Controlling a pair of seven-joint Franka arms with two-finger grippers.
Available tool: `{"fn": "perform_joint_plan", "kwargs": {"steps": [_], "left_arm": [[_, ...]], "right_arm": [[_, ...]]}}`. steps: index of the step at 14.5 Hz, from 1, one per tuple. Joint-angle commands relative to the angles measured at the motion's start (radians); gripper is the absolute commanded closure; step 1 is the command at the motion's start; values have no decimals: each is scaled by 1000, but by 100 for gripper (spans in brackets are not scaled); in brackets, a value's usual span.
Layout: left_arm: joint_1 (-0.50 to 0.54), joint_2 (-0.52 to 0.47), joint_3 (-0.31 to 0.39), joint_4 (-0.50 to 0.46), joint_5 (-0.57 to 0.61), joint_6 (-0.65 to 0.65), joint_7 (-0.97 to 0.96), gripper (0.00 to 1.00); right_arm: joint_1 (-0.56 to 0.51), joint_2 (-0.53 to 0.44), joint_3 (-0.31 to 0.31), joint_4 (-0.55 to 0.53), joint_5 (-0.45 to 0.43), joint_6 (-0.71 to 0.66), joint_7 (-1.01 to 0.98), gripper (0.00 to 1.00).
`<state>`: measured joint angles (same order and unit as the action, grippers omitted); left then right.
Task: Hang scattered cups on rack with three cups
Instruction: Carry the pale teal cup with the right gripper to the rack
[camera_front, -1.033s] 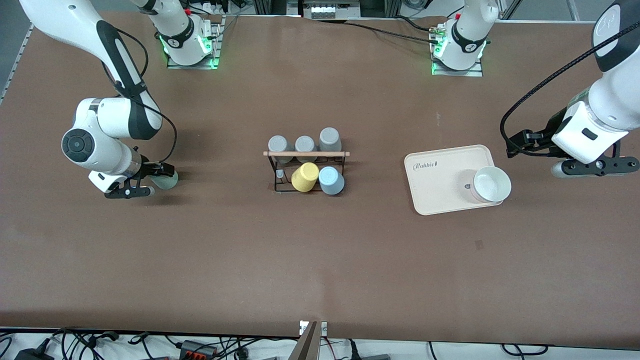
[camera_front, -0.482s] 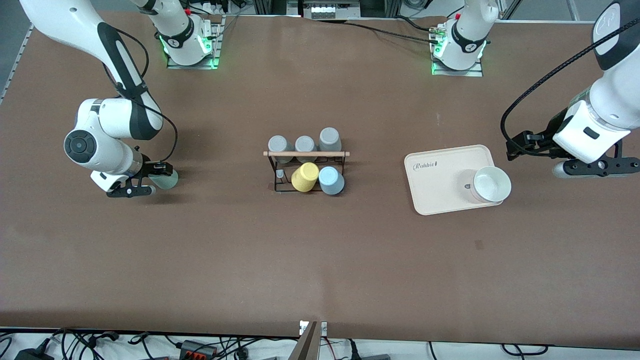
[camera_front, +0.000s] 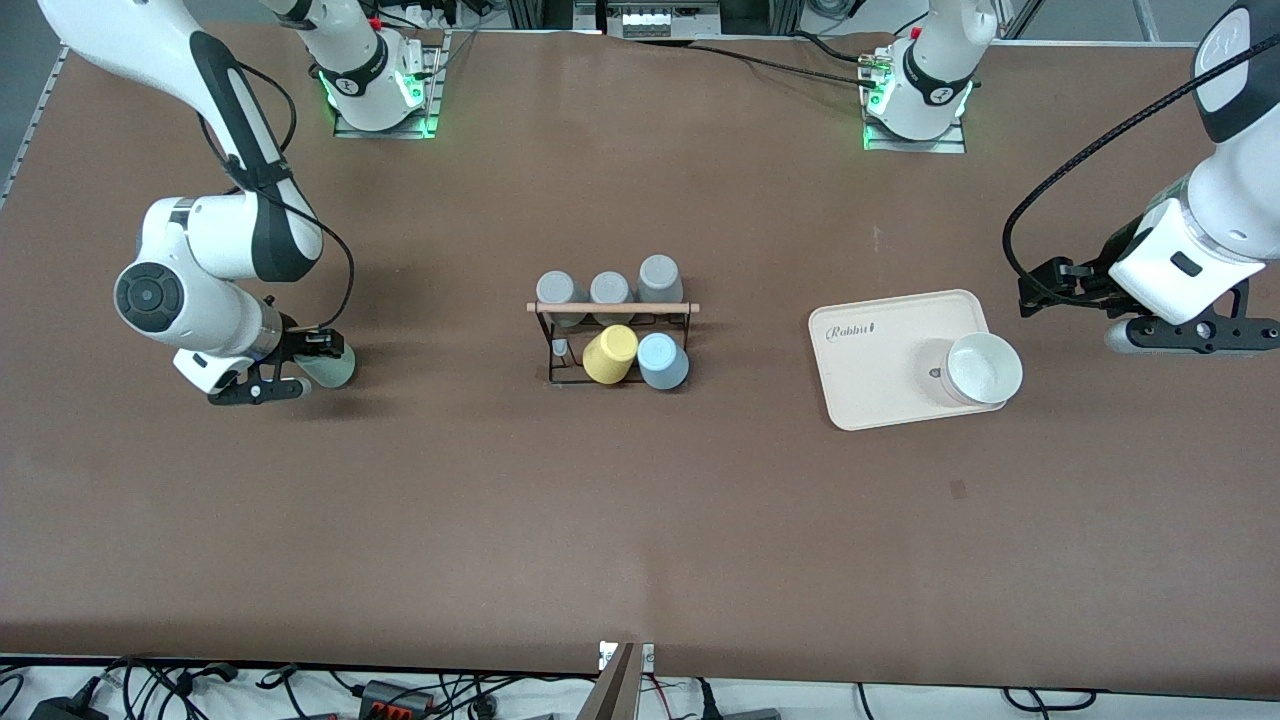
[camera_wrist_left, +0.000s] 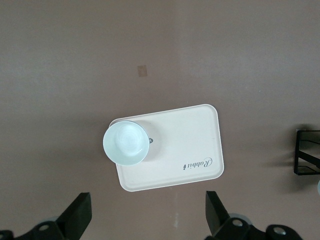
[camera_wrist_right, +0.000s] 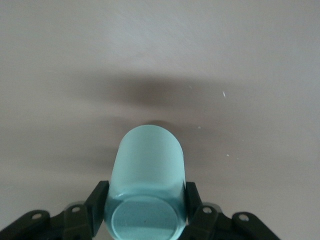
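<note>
Your mint green cup (camera_wrist_right: 146, 175) sits clamped between the fingers (camera_wrist_right: 96, 202) of the right gripper (camera_front: 290, 368), well apart from the rack (camera_front: 612, 335), toward the right arm's end of the table. It has left the tabletop. On the rack, the light blue cup (camera_front: 662, 360) is already hung beside the yellow cup (camera_front: 609, 354), with three grey cups (camera_front: 609, 287) in the row farther from the front camera. One short peg (camera_front: 560, 348) beside the yellow cup looks free.

Mind the grip: the cup is smooth and rounded, so a fast swing could let it slip or twist. At the rack, a low approach could knock the yellow cup or tip the light frame.

The left gripper (camera_wrist_left: 147, 220) waits, fingers spread and empty, over the table near the cream tray (camera_front: 870, 380) with its white bowl (camera_front: 984, 368).
</note>
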<state>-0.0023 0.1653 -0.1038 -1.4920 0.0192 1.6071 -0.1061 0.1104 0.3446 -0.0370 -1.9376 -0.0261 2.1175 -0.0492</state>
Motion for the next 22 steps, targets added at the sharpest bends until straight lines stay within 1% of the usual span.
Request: {"fn": "perform_joint_plan", "kwargs": {"steps": [1,2,4,6,8,9,14,15,22], "left_arm": [[4,-15,4,-7,-4,-15,28,0],[5,-15,6,-7,-4,-16,29,0],[5,-15,12,-7,-2,-18,32,0],[4,-13,10,-7,1,-16,31,0],[5,-15,10,-5,1,-16,31,0],[5,-13,10,-5,-1,-13,29,0],[4,-13,12,-4,-8,-12,31,0],[4,-13,12,-4,-10,-12,31,0],[5,-13,12,-5,-12,-19,31,0]], "right_arm": [[50,4,38,217,15,-207,3,73],[78,4,42,267,17,-235,3,73],[156,13,42,331,17,-241,23,73],[218,36,42,379,31,-241,134,73],[273,51,42,393,96,-235,256,73],[299,63,42,408,110,-231,309,73],[391,145,42,520,112,-229,515,73],[396,154,42,541,112,-231,541,73],[448,177,46,546,115,-223,675,73]]}}
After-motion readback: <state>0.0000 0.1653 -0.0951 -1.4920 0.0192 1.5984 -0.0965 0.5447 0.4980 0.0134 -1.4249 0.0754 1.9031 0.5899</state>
